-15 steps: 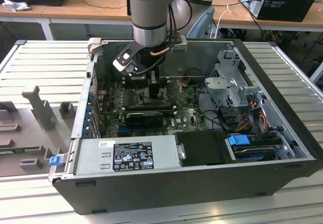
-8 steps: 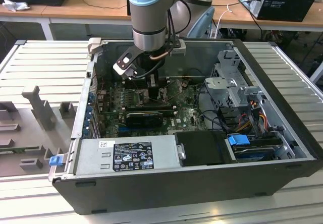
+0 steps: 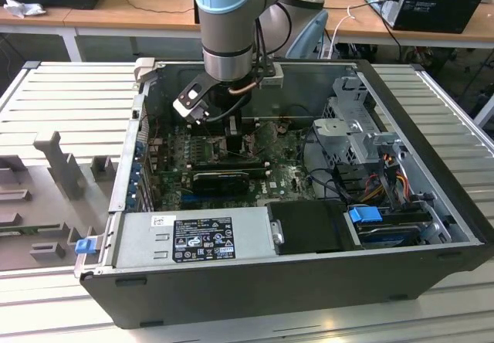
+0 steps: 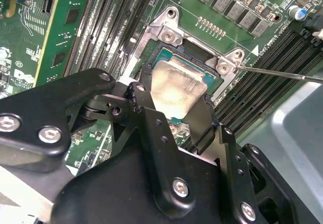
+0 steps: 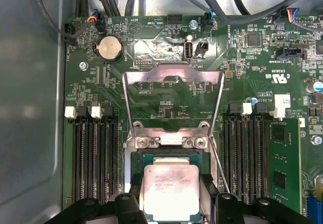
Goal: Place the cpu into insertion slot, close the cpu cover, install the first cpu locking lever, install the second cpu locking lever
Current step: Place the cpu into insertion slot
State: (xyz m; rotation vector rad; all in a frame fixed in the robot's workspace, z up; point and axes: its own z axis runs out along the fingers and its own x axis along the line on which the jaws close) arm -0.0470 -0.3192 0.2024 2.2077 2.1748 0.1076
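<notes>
Robot arm (image 3: 224,26) reaches into open computer case (image 3: 255,281). Black claw (image 4: 174,103) narrowed onto cpu (image 5: 170,188), pinching two opposite edges. Chip hangs over insertion slot (image 5: 171,155), far side of case; seated or not, cannot tell. Hinged cpu cover (image 5: 171,74) stands flipped open, locking lever (image 4: 282,72) free beside it. Judged: placing step in hand; calls for chip level, square to socket rim.

Our arm (image 3: 225,18) comes down from the far side, wrist vertical. Our gripper (image 4: 176,95) points downward, its two black fingers (image 4: 202,123) pressed against opposite edges of the cpu (image 4: 174,82).
</notes>
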